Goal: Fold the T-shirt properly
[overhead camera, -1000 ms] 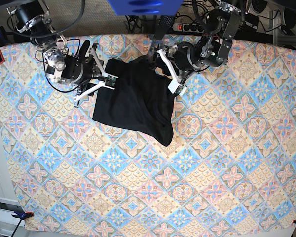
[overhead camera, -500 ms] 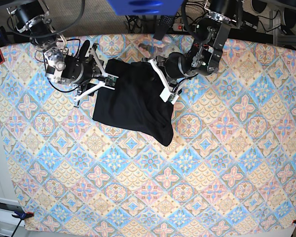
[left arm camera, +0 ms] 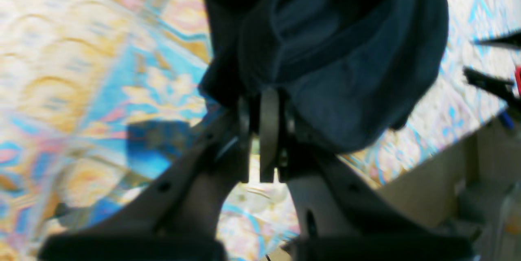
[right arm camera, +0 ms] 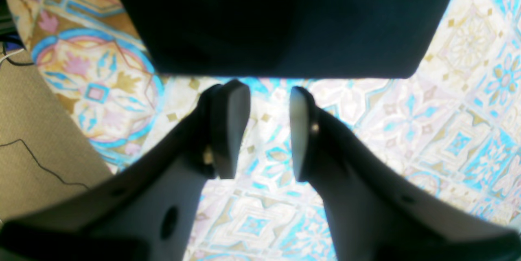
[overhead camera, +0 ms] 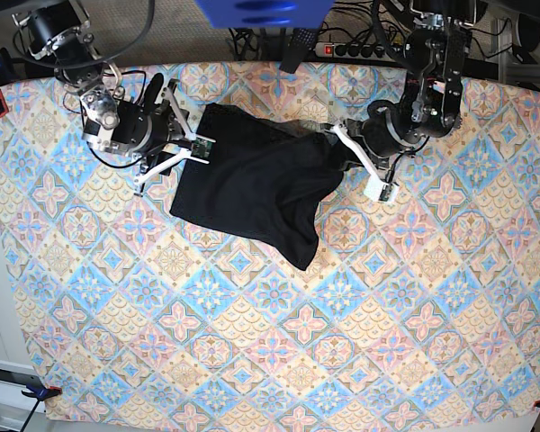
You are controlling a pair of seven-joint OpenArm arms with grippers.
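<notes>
Robot lab: power strip (overhead camera: 346,49), cables (overhead camera: 252,40)

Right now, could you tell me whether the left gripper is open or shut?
Shut: the left gripper has its fingers pressed together, pinching a bunch of the T-shirt.

One T-shirt (overhead camera: 252,189), two hands: left hand (overhead camera: 358,162), right hand (overhead camera: 191,153), one patterned tablecloth (overhead camera: 342,342).

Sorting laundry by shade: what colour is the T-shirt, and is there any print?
Plain black T-shirt, no print visible; the base view shows it best.
</notes>
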